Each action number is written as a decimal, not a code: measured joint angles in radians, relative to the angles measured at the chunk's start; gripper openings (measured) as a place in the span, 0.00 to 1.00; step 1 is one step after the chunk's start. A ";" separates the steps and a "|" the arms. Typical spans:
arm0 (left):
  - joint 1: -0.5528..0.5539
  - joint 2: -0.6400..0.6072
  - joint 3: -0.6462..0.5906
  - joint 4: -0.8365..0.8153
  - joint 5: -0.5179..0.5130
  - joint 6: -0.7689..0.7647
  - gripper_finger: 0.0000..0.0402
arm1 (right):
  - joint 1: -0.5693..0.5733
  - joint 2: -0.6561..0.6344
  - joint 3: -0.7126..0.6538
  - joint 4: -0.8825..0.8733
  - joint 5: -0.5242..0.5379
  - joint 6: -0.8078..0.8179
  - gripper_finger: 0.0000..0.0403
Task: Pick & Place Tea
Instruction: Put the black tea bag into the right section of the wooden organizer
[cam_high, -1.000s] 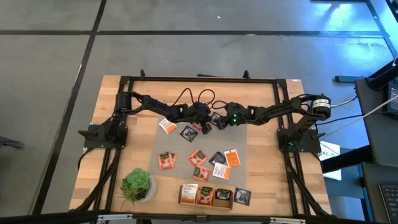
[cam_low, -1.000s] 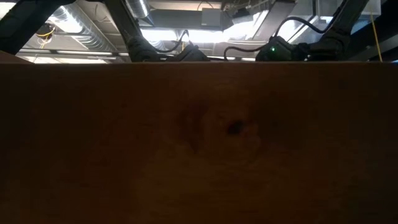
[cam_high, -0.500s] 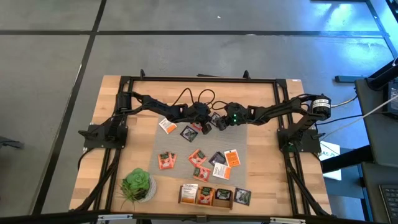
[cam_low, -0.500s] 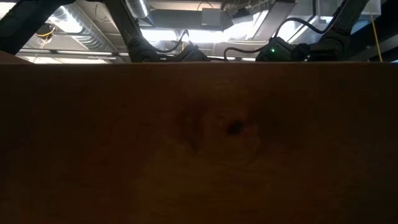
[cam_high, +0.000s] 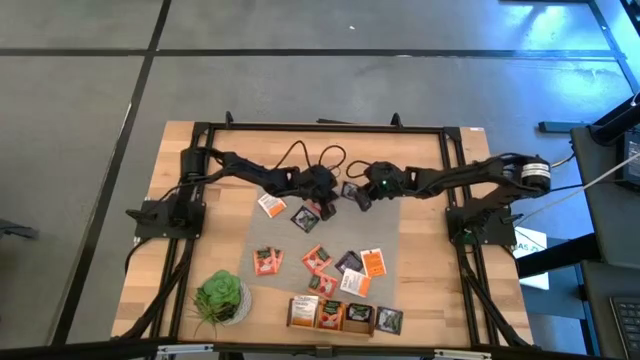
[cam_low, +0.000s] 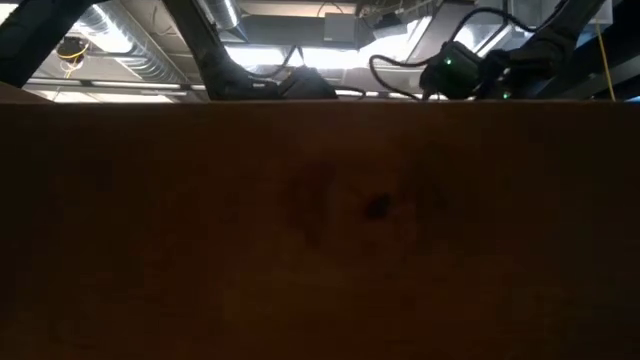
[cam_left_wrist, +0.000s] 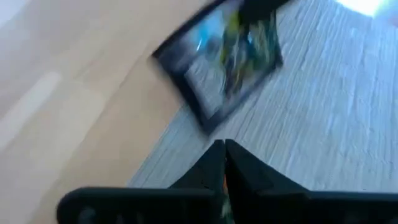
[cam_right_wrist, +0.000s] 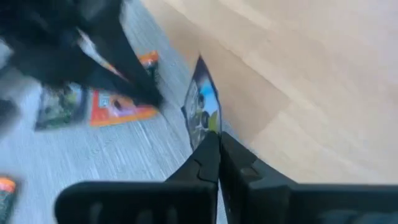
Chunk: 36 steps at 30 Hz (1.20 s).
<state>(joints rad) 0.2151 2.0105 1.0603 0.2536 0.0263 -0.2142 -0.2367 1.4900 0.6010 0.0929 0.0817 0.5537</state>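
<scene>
Wooden table (cam_high: 440, 150) carried grey mat (cam_high: 385, 225) with tea sachets (cam_high: 340, 268) scattered near front edge, potted plant (cam_high: 220, 297) at corner. Right gripper (cam_right_wrist: 216, 144) sat at mat's back edge, fingers pinched tight on dark sachet (cam_right_wrist: 203, 112), edge-on. Left gripper (cam_left_wrist: 224, 149) just beside it, fingers closed together, nothing visibly held. Orange sachet (cam_high: 269, 203) lay near left arm.
</scene>
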 joint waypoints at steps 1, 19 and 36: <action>0.003 -0.022 -0.001 -0.009 0.008 0.000 0.03 | 0.000 -0.017 -0.001 -0.021 0.005 -0.022 0.01; -0.069 -0.229 0.008 -0.045 0.246 0.064 0.18 | 0.190 -0.190 -0.001 -0.098 -0.138 -0.320 0.01; -0.183 -0.226 0.008 -0.054 0.098 0.148 0.43 | 0.293 -0.189 -0.001 -0.009 -0.109 -0.320 0.01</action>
<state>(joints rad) 0.0325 1.7847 1.0683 0.2001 0.1240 -0.0662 0.0561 1.3014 0.6003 0.0841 -0.0273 0.2339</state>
